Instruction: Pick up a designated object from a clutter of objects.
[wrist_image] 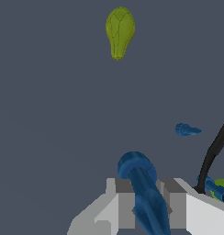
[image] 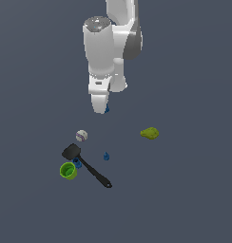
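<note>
One blue piece [wrist_image: 146, 193] sits clamped in the gripper [wrist_image: 146, 209]; green cup [image: 68, 171] holds nothing

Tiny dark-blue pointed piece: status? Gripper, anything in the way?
Gripper shut on tiny dark-blue pointed piece, raised above floor. Another small blue piece, black long-handled spatula and green cup lie below, apart. Nothing blocking.

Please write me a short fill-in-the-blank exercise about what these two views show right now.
1. The gripper is shut on a small ____ piece.
2. The black spatula lies beside the ____ cup.
3. The round white object is a ____.

Missing words: blue; green; baseball
</note>
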`<state>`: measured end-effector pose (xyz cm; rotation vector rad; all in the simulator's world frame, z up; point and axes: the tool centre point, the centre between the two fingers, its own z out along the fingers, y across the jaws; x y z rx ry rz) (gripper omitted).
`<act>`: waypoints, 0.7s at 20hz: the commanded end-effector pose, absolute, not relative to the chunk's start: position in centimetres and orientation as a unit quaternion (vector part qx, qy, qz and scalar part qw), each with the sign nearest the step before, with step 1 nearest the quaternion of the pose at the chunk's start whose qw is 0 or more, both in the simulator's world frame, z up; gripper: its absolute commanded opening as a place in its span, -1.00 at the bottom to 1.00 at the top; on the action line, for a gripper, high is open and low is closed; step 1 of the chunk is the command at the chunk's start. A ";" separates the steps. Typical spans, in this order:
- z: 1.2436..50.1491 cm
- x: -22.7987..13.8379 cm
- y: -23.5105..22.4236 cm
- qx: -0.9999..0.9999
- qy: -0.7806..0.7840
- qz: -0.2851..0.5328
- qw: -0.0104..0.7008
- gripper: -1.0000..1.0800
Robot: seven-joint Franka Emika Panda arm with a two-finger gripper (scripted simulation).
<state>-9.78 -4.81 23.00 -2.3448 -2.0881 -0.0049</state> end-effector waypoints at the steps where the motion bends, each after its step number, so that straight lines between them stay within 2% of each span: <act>1: 25.3 -9.9 -5.7 -0.747 -0.665 -0.002 0.001 -1.00; 14: 35.8 -10.1 -10.1 -0.747 -0.665 -0.001 0.001 -1.00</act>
